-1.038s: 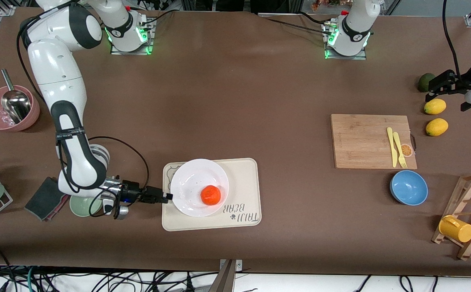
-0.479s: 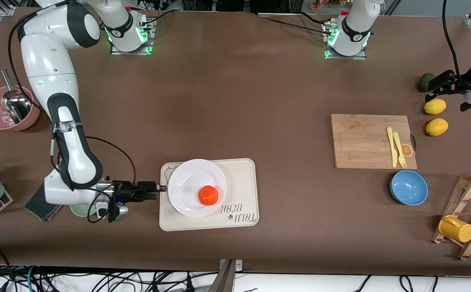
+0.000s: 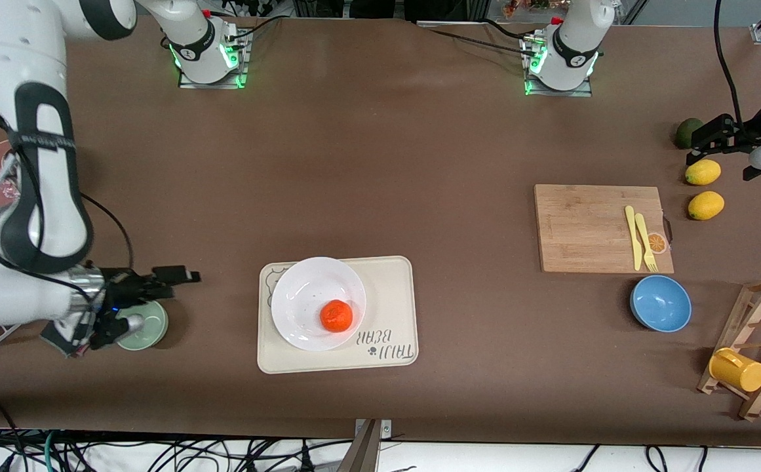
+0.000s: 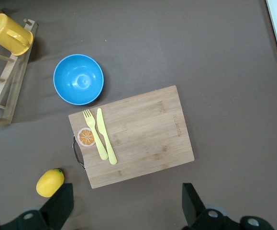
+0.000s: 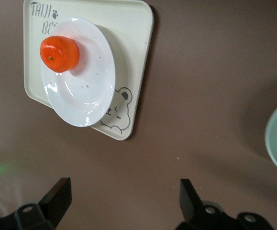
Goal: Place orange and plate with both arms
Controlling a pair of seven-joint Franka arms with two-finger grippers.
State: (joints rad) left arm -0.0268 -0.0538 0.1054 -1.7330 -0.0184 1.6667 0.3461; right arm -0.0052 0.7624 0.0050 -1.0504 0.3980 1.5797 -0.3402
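Plate (image 3: 318,303) sits on the cream bear tray (image 3: 393,308), near the bench's front edge and a bit toward the right arm's end; its rim reaches the tray's back edge. Orange (image 3: 337,315) rests on the plate, off-centre toward the front edge. Judging from that, both placements look done; nothing left but parking the arms. Right gripper (image 3: 174,278) is clear of the tray, over bare bench beside the pale green bowl (image 3: 144,326) near the front corner at the right arm's end, fingers spread wide and empty in the right wrist view. Left gripper (image 3: 714,141) hangs by the lemons (image 3: 702,172) at the left arm's end edge, waiting, fingers apart, nothing held.
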